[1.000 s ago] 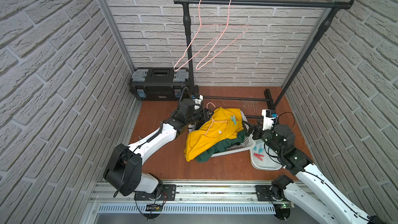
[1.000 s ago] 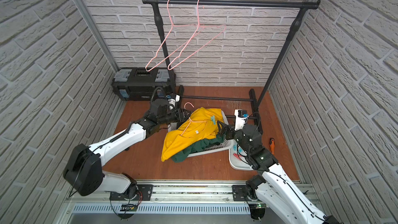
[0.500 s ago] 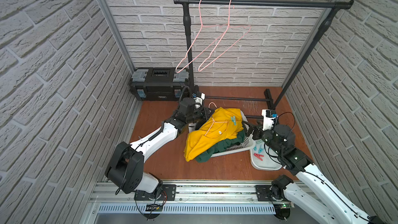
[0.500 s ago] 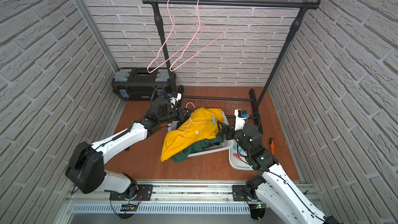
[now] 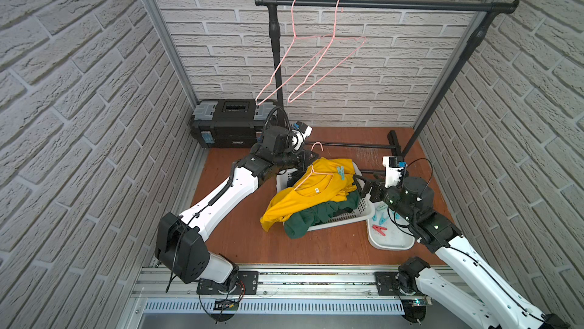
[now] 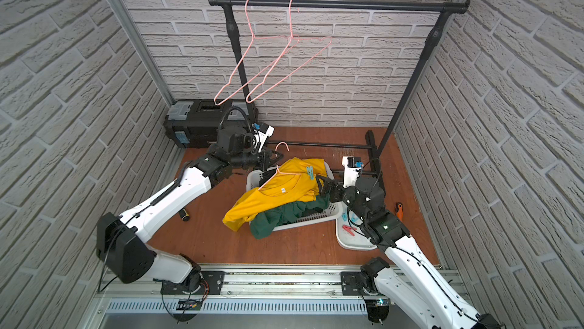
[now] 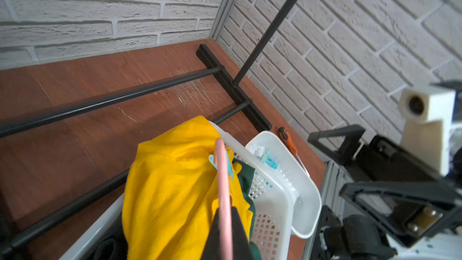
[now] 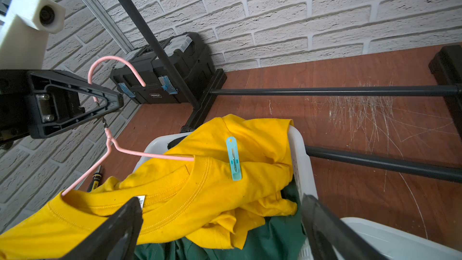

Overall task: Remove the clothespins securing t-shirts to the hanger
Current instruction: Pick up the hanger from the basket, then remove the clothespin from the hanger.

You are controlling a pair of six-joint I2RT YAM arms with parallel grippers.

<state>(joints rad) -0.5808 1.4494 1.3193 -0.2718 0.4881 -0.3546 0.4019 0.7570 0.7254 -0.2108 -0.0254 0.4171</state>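
A yellow t-shirt [image 5: 309,191] on a pink wire hanger [image 8: 150,155] lies over a dark green t-shirt [image 5: 316,216] in the white basket [image 5: 347,216]. A little black cloth [image 6: 268,174] shows at the basket's far end. One teal clothespin [image 8: 234,158] clips the yellow shoulder to the hanger; both top views show this clothespin [image 5: 340,172]. My left gripper [image 5: 311,161] is shut on the hanger's twisted neck below the hook, seen close in the left wrist view [image 7: 225,221]. My right gripper [image 8: 222,200] is open at the basket's right edge, beside the yellow t-shirt's pinned shoulder, holding nothing.
A white tray [image 5: 392,239] right of the basket holds teal pegs [image 5: 380,216] and a red one [image 5: 379,229]. An orange screwdriver [image 6: 398,210] lies by the right wall. A black toolbox [image 5: 230,125] stands at the back left. Two bare pink hangers [image 5: 303,68] hang on the black rack [image 5: 379,3].
My left gripper's jaws have closed on the hanger's neck. The right arm has not moved.
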